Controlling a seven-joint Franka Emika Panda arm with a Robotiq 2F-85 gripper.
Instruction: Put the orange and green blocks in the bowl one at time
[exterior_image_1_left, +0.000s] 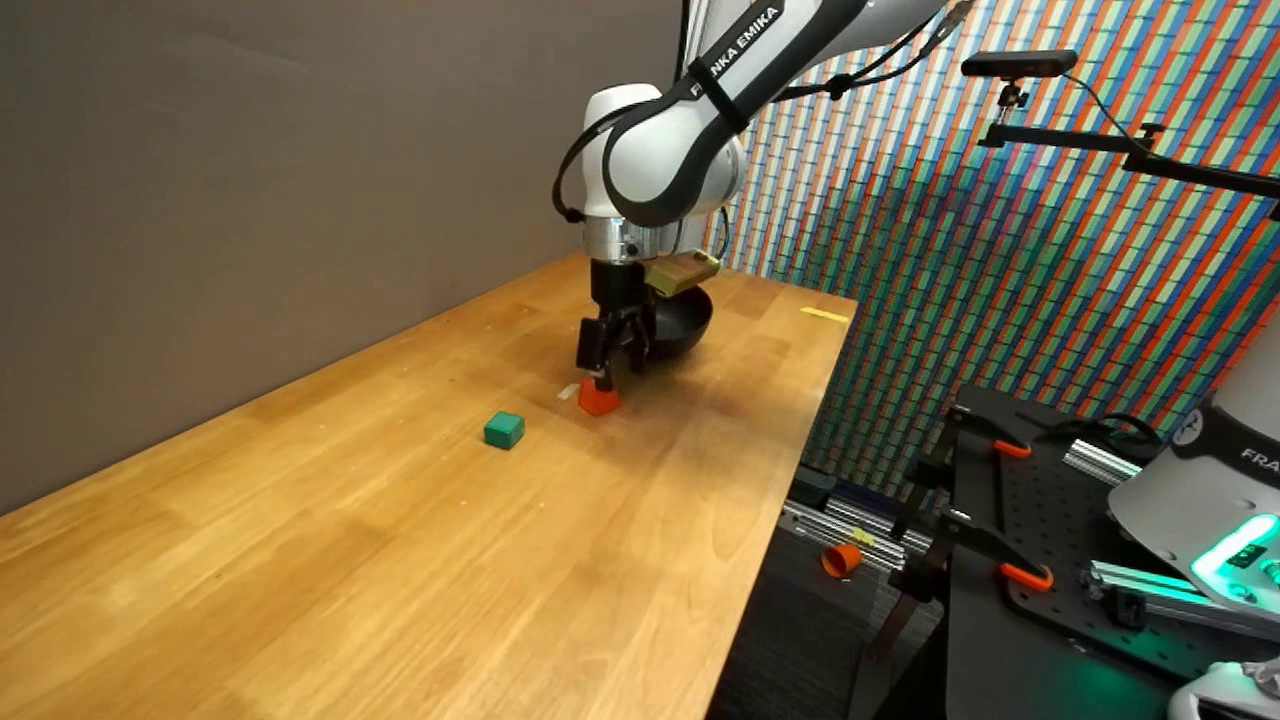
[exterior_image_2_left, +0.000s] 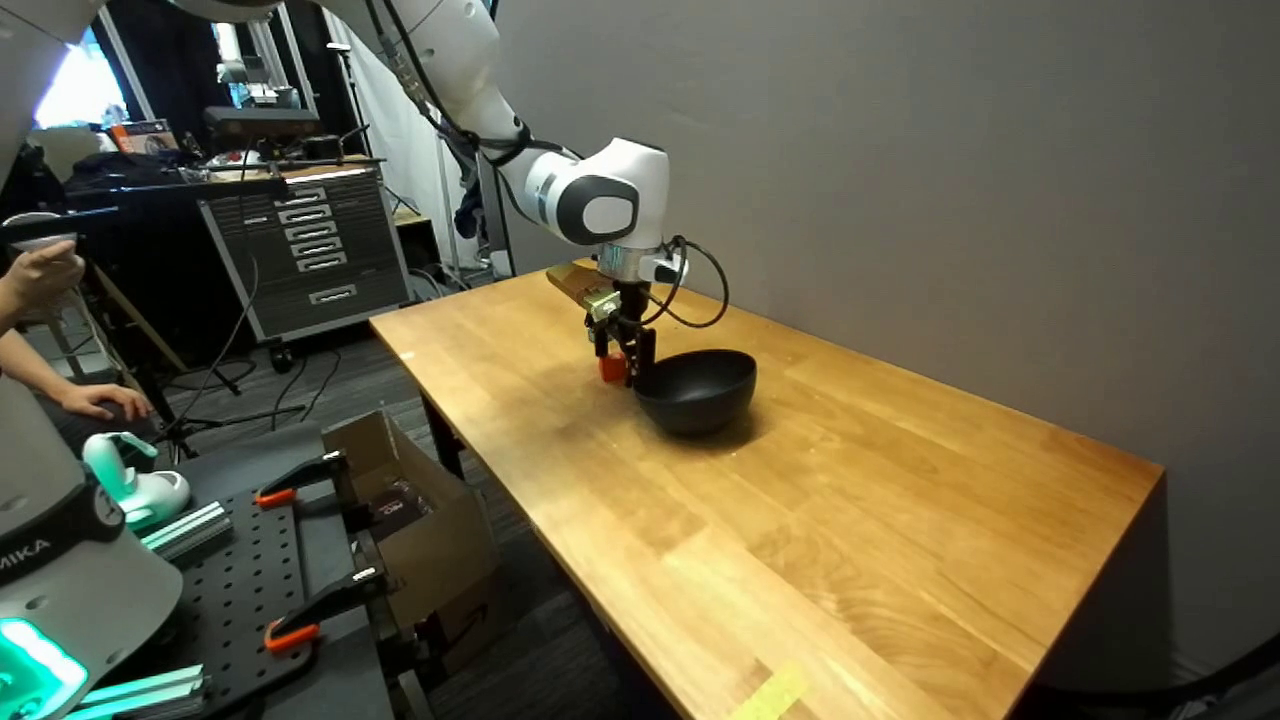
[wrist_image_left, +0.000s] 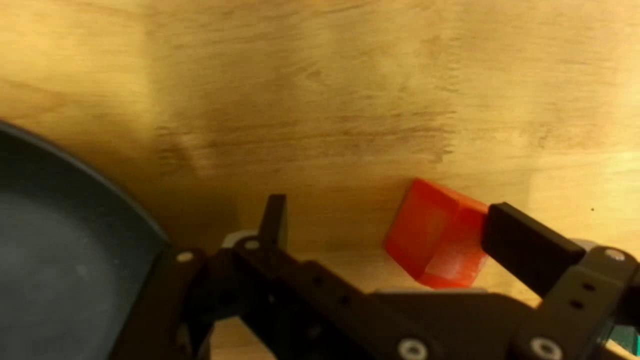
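Observation:
The orange block (exterior_image_1_left: 598, 398), red-orange and angular, sits on the table; it also shows in an exterior view (exterior_image_2_left: 611, 369) and the wrist view (wrist_image_left: 430, 235). My gripper (wrist_image_left: 387, 225) is open, low over the table, its fingers to either side of the block. The block is off-centre, close to or against the right finger in the wrist view. The green block (exterior_image_1_left: 504, 430) lies apart from the gripper; a sliver shows in the wrist view (wrist_image_left: 625, 336). The black bowl (exterior_image_2_left: 697, 405) stands right beside the gripper, close to the other finger (wrist_image_left: 107, 200).
The wooden table (exterior_image_1_left: 400, 560) runs along a grey wall (exterior_image_2_left: 900, 200). Yellow tape (exterior_image_2_left: 775, 692) marks the table near one end. A black stand with clamps (exterior_image_1_left: 1010, 570) carries the robot base. An orange cup (exterior_image_1_left: 841, 560) lies on the floor.

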